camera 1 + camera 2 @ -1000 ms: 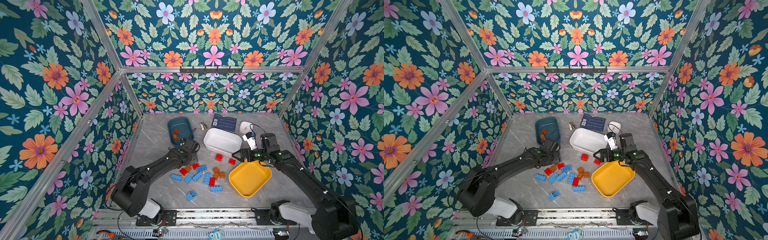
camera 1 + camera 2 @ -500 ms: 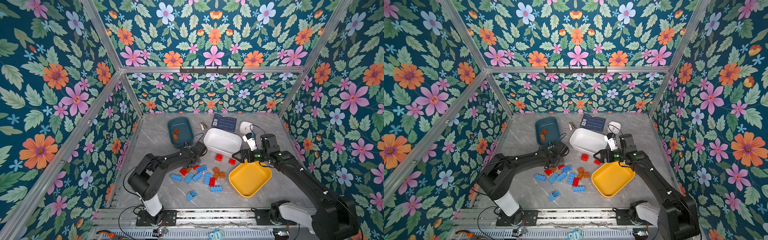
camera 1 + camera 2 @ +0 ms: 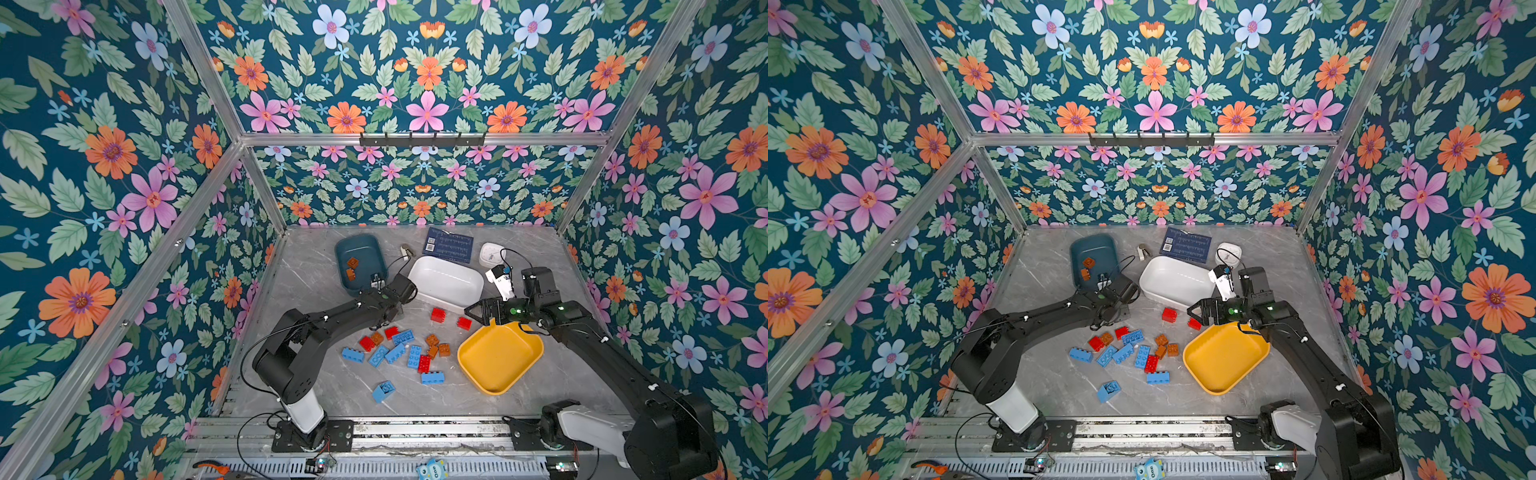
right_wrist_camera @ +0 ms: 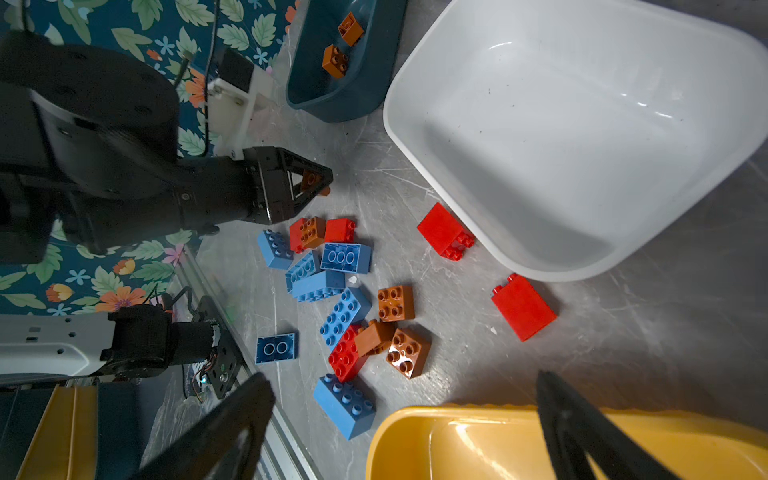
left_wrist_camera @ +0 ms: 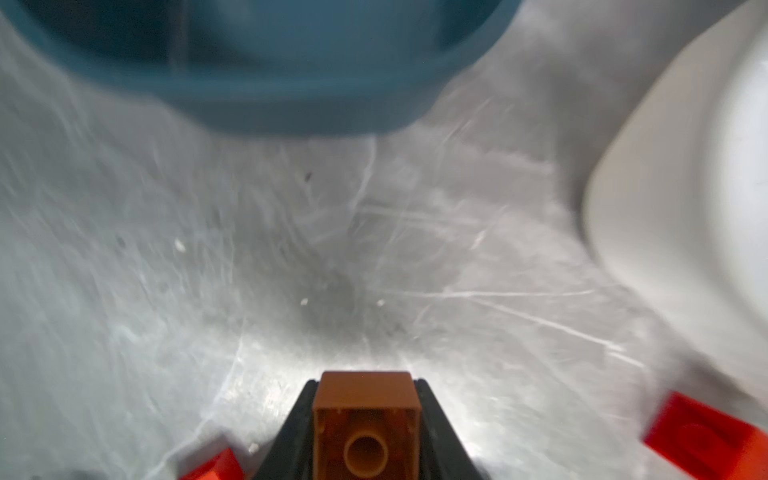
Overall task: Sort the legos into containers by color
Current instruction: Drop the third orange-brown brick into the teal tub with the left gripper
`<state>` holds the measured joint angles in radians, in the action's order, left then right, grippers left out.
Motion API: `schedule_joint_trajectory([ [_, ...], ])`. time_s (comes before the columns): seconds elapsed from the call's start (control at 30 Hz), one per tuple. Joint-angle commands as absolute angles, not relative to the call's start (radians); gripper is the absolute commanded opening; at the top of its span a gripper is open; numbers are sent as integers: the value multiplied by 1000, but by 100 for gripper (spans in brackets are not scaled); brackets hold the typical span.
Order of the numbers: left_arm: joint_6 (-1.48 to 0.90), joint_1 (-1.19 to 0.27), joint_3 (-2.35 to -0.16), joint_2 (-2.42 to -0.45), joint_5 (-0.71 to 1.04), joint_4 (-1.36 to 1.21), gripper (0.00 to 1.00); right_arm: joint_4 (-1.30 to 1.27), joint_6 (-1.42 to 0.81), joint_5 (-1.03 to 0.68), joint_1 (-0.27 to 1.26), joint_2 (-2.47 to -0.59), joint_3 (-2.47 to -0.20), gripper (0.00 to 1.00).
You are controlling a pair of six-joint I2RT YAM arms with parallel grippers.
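Treat brown brick (image 5: 365, 424), pinched in left gripper (image 4: 320, 183) over table (image 5: 291, 249) between teal tub (image 5: 291, 95) and white tub (image 5: 685, 208), as light, rigid, slick-sided plastic; grip flat side walls, not studs; note right gripper (image 3: 473, 316) spread wide beside yellow tub (image 4: 415, 449).

In the left wrist view, you see the teal tub (image 5: 291, 83) and white tub (image 5: 685, 187) blurred and cropped; the orange-brown brick (image 5: 365, 415) runs off-frame.
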<state>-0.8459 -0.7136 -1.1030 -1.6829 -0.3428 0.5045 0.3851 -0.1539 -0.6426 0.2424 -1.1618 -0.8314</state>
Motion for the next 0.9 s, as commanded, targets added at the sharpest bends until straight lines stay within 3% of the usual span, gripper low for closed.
schedule_joint_trajectory([
  [0.0,-690,-690,-1176,-1674,-413,570,27,384,-148,-641,243,-1156,-843,99],
  [0.4,-376,-421,-1475,-1856,-350,525,26,289,-232,-754,243,-1156,-866,99],
  [0.7,-342,-335,-1583,-2031,-221,471,28,254,-259,-777,244,-1176,-893,99],
  [0.87,-333,-324,-1600,-2095,-237,460,31,252,-262,-773,243,-1178,-894,99],
])
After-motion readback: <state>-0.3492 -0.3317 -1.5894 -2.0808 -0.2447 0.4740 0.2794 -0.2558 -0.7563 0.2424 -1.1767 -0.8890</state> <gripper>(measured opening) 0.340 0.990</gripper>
